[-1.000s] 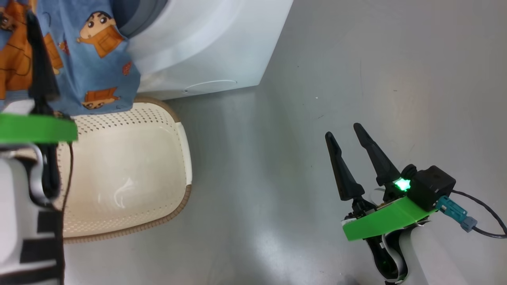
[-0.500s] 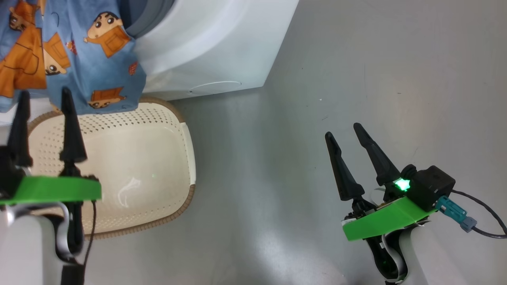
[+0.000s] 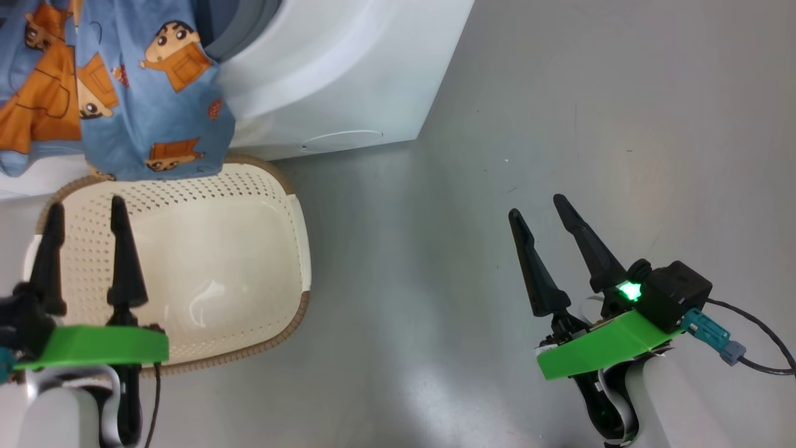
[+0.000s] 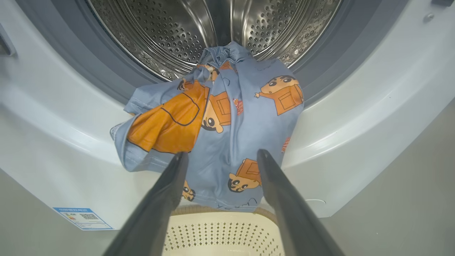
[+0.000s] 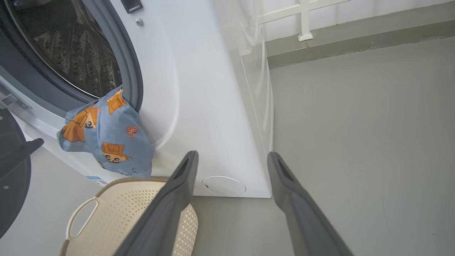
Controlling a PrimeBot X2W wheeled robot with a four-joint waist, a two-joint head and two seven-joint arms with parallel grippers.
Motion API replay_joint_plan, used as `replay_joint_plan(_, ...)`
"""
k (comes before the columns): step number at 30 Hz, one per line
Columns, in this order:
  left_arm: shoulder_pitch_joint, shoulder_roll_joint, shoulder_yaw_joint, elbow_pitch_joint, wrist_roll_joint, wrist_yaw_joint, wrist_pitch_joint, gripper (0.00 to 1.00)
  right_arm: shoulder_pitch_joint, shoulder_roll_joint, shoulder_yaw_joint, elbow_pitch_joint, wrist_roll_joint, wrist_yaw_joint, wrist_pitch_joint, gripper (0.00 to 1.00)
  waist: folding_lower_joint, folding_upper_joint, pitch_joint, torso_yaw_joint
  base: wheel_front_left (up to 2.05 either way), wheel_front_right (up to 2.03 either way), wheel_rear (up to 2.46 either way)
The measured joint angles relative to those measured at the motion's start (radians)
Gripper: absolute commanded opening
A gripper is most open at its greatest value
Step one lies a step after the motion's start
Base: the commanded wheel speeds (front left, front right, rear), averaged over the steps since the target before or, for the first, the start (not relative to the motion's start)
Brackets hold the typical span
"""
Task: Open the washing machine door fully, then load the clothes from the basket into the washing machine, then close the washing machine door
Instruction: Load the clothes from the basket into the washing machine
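Clothes [image 4: 245,138]: one piece, perhaps two; one basket [image 3: 205,186].

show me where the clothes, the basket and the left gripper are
clothes [image 4: 245,142]: left wrist view, on the hanging blue fabric
basket [image 3: 205,186]: head view, on its perforated far wall
left gripper [image 3: 87,205]: head view, midway between its open fingertips
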Motion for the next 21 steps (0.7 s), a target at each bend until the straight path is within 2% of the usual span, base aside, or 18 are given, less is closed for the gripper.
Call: replay_joint_plan(21, 0.168, -0.01, 0.02, -0.038, -0.029, 0.038, 0.0, 1.0, 0.003, 0.0, 0.003, 0.005, -0.001, 0.0, 0.0, 1.0, 0.0, 0.0, -0.02, -0.002, 0.0, 0.0, 0.0)
